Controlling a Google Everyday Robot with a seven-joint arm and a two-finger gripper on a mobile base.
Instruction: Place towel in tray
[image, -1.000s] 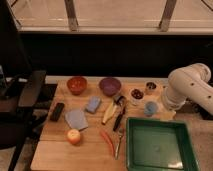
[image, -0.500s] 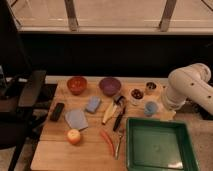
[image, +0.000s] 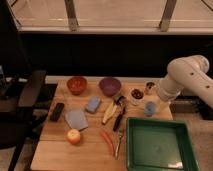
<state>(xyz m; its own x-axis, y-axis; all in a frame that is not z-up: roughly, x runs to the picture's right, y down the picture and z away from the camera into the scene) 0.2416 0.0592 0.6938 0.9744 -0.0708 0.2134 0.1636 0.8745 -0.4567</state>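
The table (image: 50, 156) fills the lower view, and on it at about 4 o'clock sits the tray (image: 129, 146), green, shallow and bare inside. The white arm (image: 186, 80) hangs over the table's 2 o'clock edge, well apart from the cloth. The gripper does not show here, so whether it is open or closed cannot be told. The towel (image: 76, 119) lies flat at about 8 o'clock, between the black block (image: 57, 111) at its 10 o'clock, the sponge (image: 93, 104) at its 1 o'clock and the apple (image: 74, 136) just beside its 6 o'clock edge. It looks thin, limp and very light, so it will likely fold and drape once lifted, and should not slip. A pinch down on a free corner or edge at its 3 o'clock side, bunching the cloth, seems best. That side is clear of the apple, and the drooping cloth must then clear the tray's rim.
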